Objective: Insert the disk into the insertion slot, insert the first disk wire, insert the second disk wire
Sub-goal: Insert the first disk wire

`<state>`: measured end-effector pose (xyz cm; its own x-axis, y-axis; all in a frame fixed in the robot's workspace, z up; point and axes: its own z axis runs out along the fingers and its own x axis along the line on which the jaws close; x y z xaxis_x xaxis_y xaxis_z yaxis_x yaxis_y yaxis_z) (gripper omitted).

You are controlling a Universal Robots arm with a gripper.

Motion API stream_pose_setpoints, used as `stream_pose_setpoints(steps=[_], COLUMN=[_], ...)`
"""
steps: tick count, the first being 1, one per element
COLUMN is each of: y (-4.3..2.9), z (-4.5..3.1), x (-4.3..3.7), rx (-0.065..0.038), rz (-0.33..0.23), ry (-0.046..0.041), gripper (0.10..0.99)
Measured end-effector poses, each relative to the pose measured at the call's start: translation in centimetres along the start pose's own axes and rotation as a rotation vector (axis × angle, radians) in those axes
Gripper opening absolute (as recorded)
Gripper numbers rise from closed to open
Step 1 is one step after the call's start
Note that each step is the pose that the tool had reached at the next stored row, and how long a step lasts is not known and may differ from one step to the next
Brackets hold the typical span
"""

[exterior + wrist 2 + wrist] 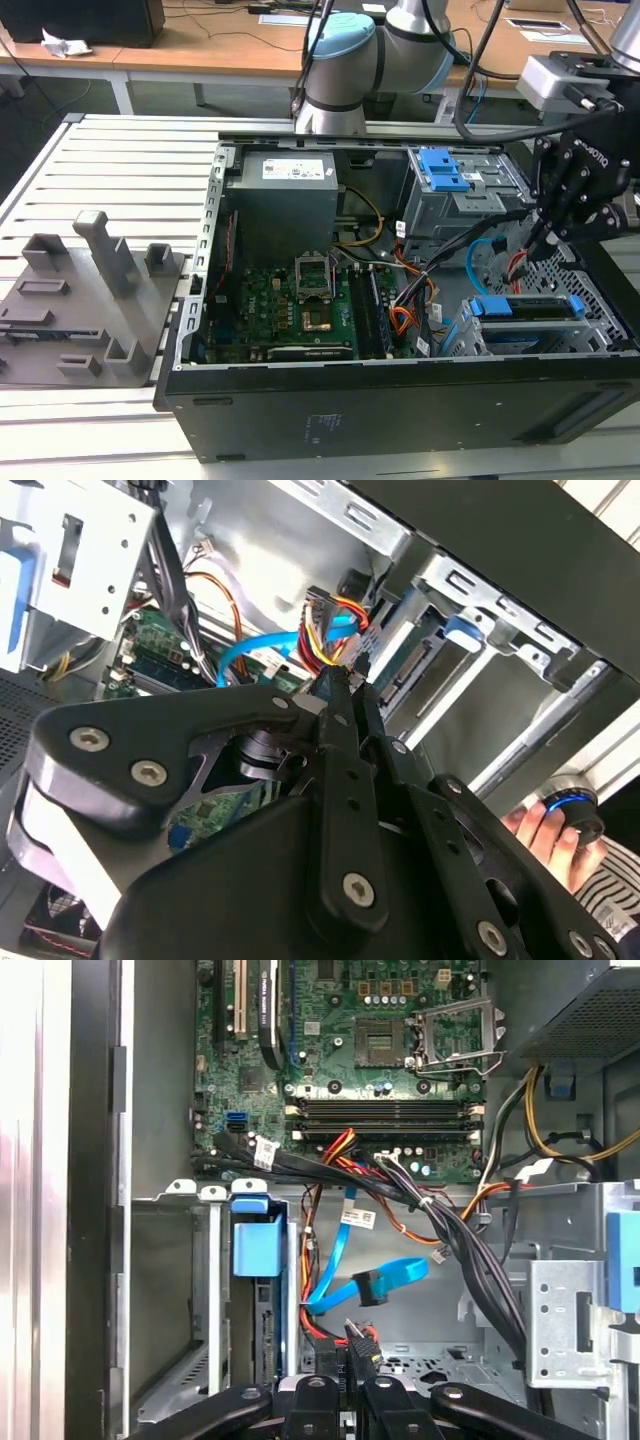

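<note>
Where claw point(357, 1350) pinches, red-orange first disk wire point(328, 632)

Black cables point(470, 1250), red wires point(330, 630) and a looping blue cable point(385, 1278) crowd the gap between drive point(255, 1260) and grey cage point(570, 1310); perforated floor point(430, 1360) lies open.

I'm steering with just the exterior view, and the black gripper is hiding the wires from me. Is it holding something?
Observer: Yes. In the second wrist view the gripper is pinched shut on the first disk wire, the red-orange bundle.
Operator: What about the light blue one?
Observer: In the first wrist view the second disk wire loops loose beside the fingers. Its dark plug hangs in the open.
Operator: Is anybody close by?
Observer: The second wrist view shows a hand at a knob with a blue ring.
</note>
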<state>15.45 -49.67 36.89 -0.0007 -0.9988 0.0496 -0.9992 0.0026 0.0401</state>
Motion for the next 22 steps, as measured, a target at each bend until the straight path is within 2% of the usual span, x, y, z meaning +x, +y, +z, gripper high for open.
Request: stream_pose_setpoints(steps=[6,9,17,22], y=[0.00,-0.01,-0.29,-0.43], z=[0.06,0.22,1.63,2.09], x=[1.02,1.91,2.41,2.86], rx=[0.000,0.000,0.000,0.000], rz=[0.000,0.000,0.000,0.000], ry=[-0.0001,-0.0010,-0.0008,-0.0008], gripper=[0.165,0.165,0.165,0.165])
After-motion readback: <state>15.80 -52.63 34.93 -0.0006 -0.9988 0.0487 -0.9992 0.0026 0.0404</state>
